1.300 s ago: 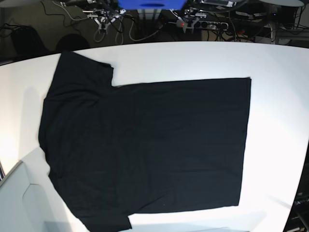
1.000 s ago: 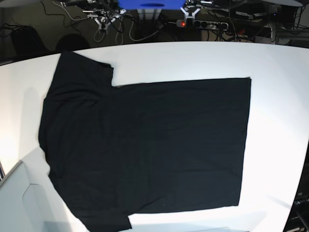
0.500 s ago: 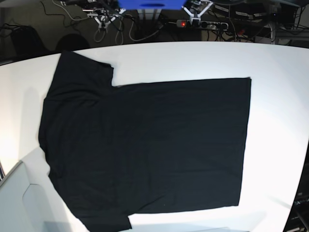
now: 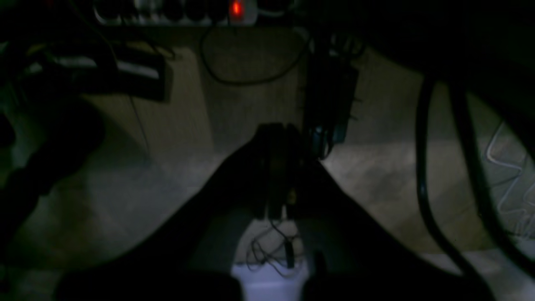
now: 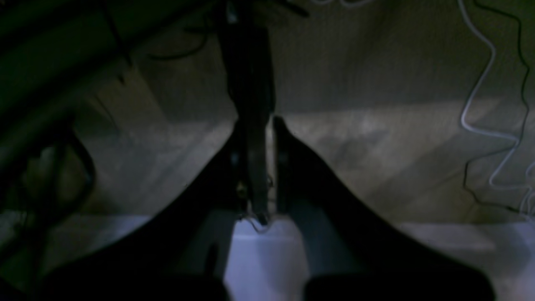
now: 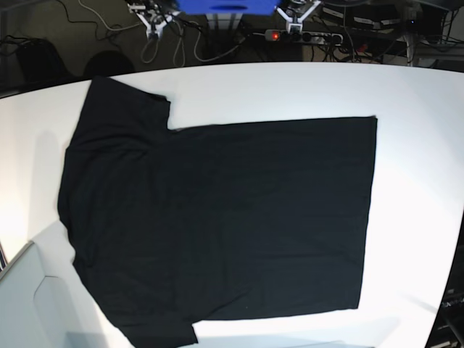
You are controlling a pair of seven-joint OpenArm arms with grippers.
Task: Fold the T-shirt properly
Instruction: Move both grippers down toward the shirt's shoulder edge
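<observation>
Large black short-sleeved cloth T-shirt (image 6: pixel 217 217): flat, plain side up, spread across white table (image 6: pixel 420 145). Left gripper (image 6: pixel 295 12) and right gripper (image 6: pixel 152 14): beyond table's far edge, fingers pressed together, empty.

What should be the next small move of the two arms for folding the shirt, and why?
Probably bring both arms down over the table toward the T-shirt, opening the tools on the way. The shirt lies flat and spread, plain black side up, with no fold made yet. The left tool and right tool are shut, empty, and back beyond the table's far edge.
</observation>
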